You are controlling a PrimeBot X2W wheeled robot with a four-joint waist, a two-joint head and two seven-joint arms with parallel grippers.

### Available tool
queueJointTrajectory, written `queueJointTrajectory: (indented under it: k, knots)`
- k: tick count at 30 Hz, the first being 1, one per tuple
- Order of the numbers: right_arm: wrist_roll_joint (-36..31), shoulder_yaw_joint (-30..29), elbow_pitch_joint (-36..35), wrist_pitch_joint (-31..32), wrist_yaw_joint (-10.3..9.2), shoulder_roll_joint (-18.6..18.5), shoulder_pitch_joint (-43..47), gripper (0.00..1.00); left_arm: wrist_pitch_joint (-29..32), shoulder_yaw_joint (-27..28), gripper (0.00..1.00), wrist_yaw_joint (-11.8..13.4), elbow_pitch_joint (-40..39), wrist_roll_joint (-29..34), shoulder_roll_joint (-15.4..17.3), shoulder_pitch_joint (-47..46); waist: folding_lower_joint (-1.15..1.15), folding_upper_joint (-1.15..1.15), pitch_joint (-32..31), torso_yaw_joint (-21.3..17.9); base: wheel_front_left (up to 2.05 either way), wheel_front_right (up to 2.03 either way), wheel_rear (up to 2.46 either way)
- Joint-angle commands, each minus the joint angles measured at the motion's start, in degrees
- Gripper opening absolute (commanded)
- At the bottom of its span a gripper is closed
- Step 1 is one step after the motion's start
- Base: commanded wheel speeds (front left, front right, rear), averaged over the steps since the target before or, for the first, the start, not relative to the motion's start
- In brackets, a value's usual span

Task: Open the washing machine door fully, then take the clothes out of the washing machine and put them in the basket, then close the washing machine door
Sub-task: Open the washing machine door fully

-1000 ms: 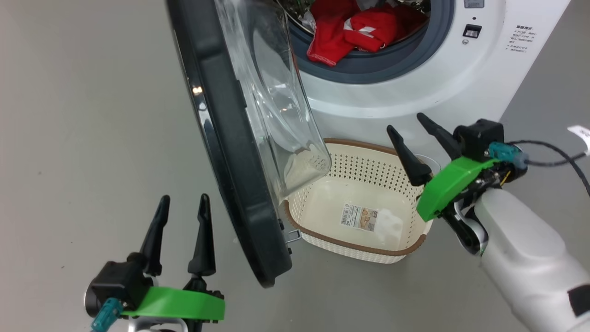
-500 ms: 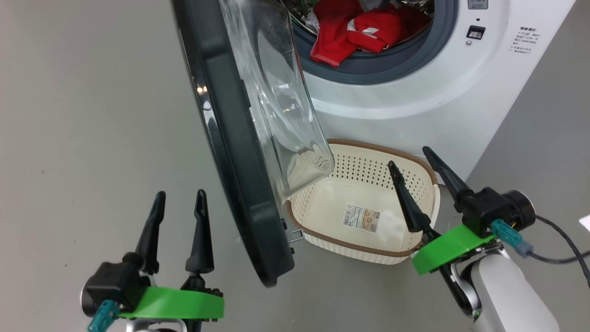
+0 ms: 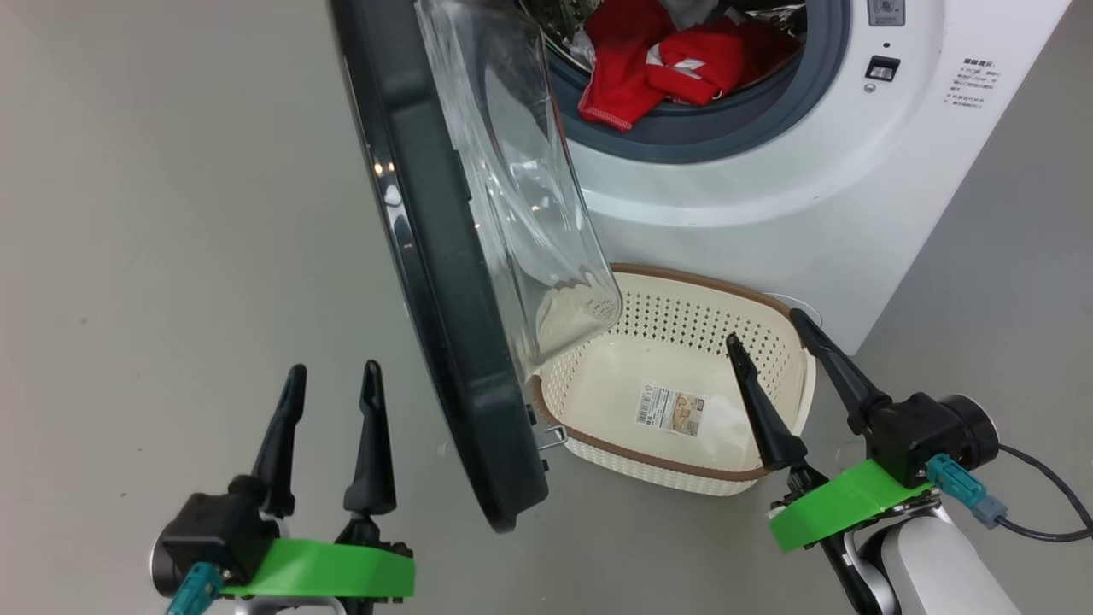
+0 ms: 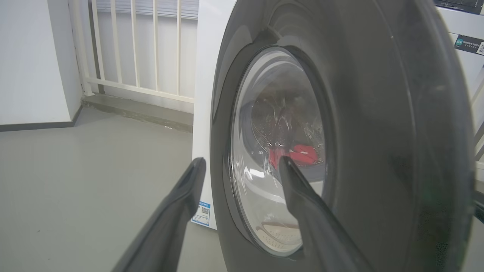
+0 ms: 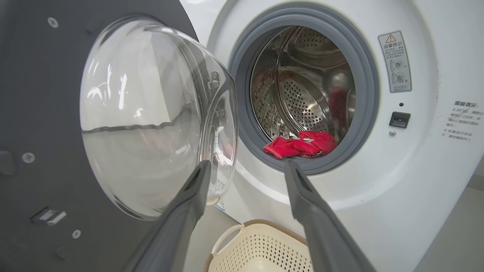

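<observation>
The washing machine door (image 3: pixel 444 282) stands swung out about halfway, edge-on to me, its clear glass bowl (image 3: pixel 521 213) facing the drum. Red clothes (image 3: pixel 657 68) lie at the front lip of the drum of the white washing machine (image 3: pixel 768 188). On the floor below the opening sits the cream basket (image 3: pixel 675 320), holding nothing. My left gripper (image 3: pixel 335 369) is open, just left of the door's outer face (image 4: pixel 359 113). My right gripper (image 3: pixel 766 327) is open above the basket's right end, pointing at the clothes (image 5: pixel 302 145).
Bare grey floor spreads to the left of the door. A metal latch (image 3: pixel 553 437) sticks out of the door's lower edge near the basket. A black cable (image 3: pixel 1050 512) trails from my right wrist. Beyond the machine, a white railing (image 4: pixel 136 49) lines the far wall.
My right gripper has pulled back from in front of the machine to over the basket's right end, still open. The left gripper stays put. The camera shifted slightly.
</observation>
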Motion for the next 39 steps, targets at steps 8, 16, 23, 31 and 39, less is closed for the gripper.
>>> queueJointTrajectory:
  k: [8, 16, 23, 31, 39]
  knots:
    - [0.61, 1.02, -2.23, -0.25, 0.28, 0.51, 0.17, 1.0, -0.45, 2.22, 0.49, 0.76, -1.39, 0.95, 0.96, -0.47, 0.0, 0.0, -0.17, -0.1, 0.0, 0.0, 0.0]
    - [1.03, 0.6, -1.95, -0.14, 0.28, 0.51, 0.51, 1.0, -0.45, 3.6, 0.0, 0.69, -4.8, 1.45, 0.96, -1.18, 0.0, 0.0, -0.42, 0.03, 0.0, 0.0, 0.0]
    - [1.95, 1.03, -1.38, 0.62, 0.28, 0.51, 0.72, 1.0, -0.45, 5.28, 0.0, -0.64, -10.95, 2.08, 0.96, -2.0, 0.0, 0.0, -0.9, -0.15, 0.0, 0.0, 0.0]
    - [2.1, 1.13, -1.6, 0.73, 0.28, 0.51, 0.21, 1.0, -0.45, 4.28, 0.0, -1.27, -20.52, 2.97, 0.96, -3.84, 0.0, 0.0, -0.24, -0.76, 0.0, 0.0, 0.0]
    - [3.29, 0.96, -0.49, 0.84, 0.28, 0.51, -0.61, 1.0, -0.45, -0.23, 0.0, -2.26, -28.03, 3.93, 0.96, -5.34, 0.0, 0.0, 0.33, -1.34, 0.0, 0.0, 0.0]
